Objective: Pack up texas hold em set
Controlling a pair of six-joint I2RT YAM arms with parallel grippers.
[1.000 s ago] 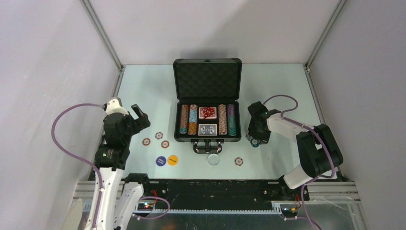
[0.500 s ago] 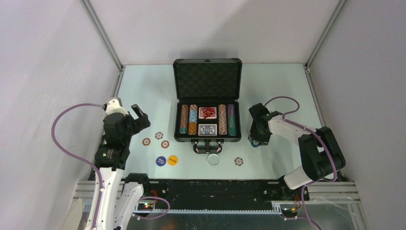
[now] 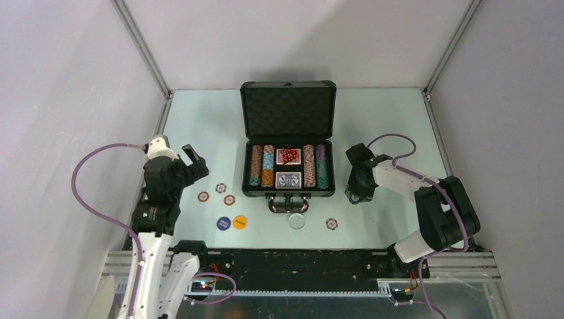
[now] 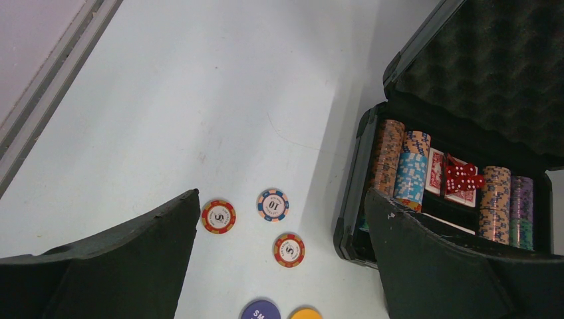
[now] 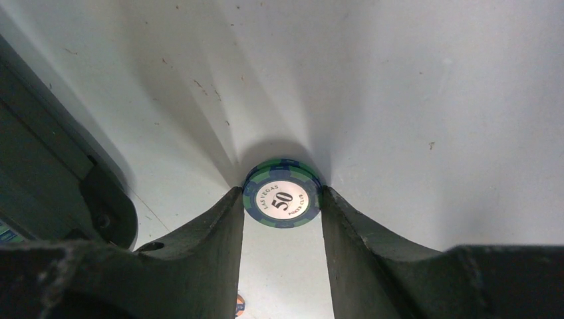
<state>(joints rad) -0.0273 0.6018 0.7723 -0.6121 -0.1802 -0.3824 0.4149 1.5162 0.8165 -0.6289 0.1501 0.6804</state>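
- We are in the step of gathering the loose pieces, and the piece in hand is the 50 chip point(image 5: 282, 200), green and blue, which lies flat on the table point(image 3: 199, 119) just to the right of the case point(image 3: 287, 109).
- The right gripper point(image 3: 357, 196) stands low over this chip. In the right wrist view its fingers point(image 5: 219, 226) lie against both sides of the rim, so we judge the jaws clamped on the chip, which is not yet lifted from the table.
- The left gripper point(image 4: 282, 199) hangs above the table on the left side of the case, its jaws wide apart and holding nothing.
- The case is open, the lid upright. The chip rows point(image 3: 308, 166), the red dice point(image 3: 287, 156) and a card deck point(image 3: 288, 180) sit inside.
- Outside the case we count more pieces: three chips point(image 4: 273, 205) close together on the left, a blue button point(image 3: 223, 223) and a yellow button point(image 3: 240, 222) nearer to the arms, a pale round button point(image 3: 296, 221) in front of the handle, and one single chip point(image 3: 332, 224) to its right.
- For the next move we think the grip must be firm on the thin rim before the lift, because a flat chip can slip or tip. Then the chip must go over the case wall and into a chip row on its edge.
- We judge the task well along, but several pieces remain, and the lid must be closed last.
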